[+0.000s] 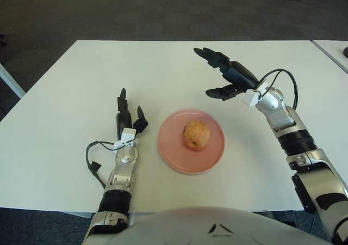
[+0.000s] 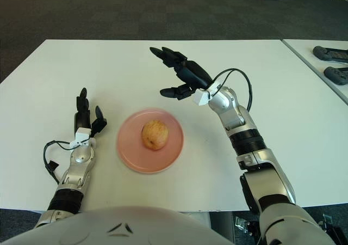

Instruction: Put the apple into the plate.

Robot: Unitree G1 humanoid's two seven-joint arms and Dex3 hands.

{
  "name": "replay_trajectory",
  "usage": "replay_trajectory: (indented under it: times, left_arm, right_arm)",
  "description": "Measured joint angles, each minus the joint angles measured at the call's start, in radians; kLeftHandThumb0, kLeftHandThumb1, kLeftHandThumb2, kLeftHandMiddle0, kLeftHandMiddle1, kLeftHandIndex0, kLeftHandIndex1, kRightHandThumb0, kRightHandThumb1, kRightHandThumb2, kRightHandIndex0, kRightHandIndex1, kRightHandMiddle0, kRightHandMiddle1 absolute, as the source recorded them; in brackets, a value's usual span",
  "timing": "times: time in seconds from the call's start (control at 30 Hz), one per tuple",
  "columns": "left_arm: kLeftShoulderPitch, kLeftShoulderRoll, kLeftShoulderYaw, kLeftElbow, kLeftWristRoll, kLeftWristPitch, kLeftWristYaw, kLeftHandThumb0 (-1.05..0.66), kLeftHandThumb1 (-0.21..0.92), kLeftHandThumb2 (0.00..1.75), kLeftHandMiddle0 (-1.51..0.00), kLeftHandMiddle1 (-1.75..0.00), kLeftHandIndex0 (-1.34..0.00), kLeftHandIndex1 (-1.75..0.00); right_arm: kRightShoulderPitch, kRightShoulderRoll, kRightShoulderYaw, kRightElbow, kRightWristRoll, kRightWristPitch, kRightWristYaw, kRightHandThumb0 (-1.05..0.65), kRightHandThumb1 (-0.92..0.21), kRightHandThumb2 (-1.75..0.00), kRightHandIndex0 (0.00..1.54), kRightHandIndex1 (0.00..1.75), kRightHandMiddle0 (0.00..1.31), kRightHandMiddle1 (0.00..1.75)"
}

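The apple point(image 1: 196, 134) sits alone near the middle of the pink plate point(image 1: 171, 152) on the white table point(image 1: 65, 92), nothing touching it. The right hand point(image 1: 227, 76) hangs beyond the plate's far right side, fingers spread and empty. The left hand point(image 1: 128, 118) shows left of the plate, fingers extended and apart, held above the tabletop.
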Motion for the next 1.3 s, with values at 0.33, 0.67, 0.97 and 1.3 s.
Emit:
replay_trajectory:
  times: [0.33, 0.67, 0.97, 1.3]
  left_arm:
    - [0.004, -0.002, -0.001, -0.002, -0.013, -0.005, -0.006, -0.76, 0.92, 0.96, -0.20, -0.01, 0.00, -0.37]
    - [0.010, 0.004, 0.001, -0.011, -0.015, -0.006, -0.006, -0.76, 0.92, 0.95, -0.20, -0.01, 0.00, -0.38]
    - [0.028, 0.006, 0.000, -0.027, -0.015, -0.007, -0.009, -0.77, 0.92, 0.96, -0.19, 0.00, 0.00, -0.37]
    - [0.037, 0.005, 0.000, -0.043, -0.016, 0.007, -0.009, -0.77, 0.92, 0.95, -0.19, 0.00, 0.00, -0.37]
  right_arm:
    - [-0.085, 0.085, -0.064, 0.250, 0.013, 0.045, -0.128, -1.05, -0.92, -0.85, 0.00, 0.00, 0.00, 0.09]
    - [-0.087, 0.139, -0.107, 0.416, 0.034, 0.059, -0.184, -1.02, -0.92, -0.90, 0.00, 0.00, 0.00, 0.09]
    - [-0.053, 0.176, -0.161, 0.437, 0.082, 0.106, -0.225, -0.98, -0.92, -0.92, 0.00, 0.00, 0.00, 0.12]
    - [0.012, 0.238, -0.206, 0.496, 0.123, 0.191, -0.292, -0.94, -0.92, -0.91, 0.00, 0.00, 0.00, 0.20]
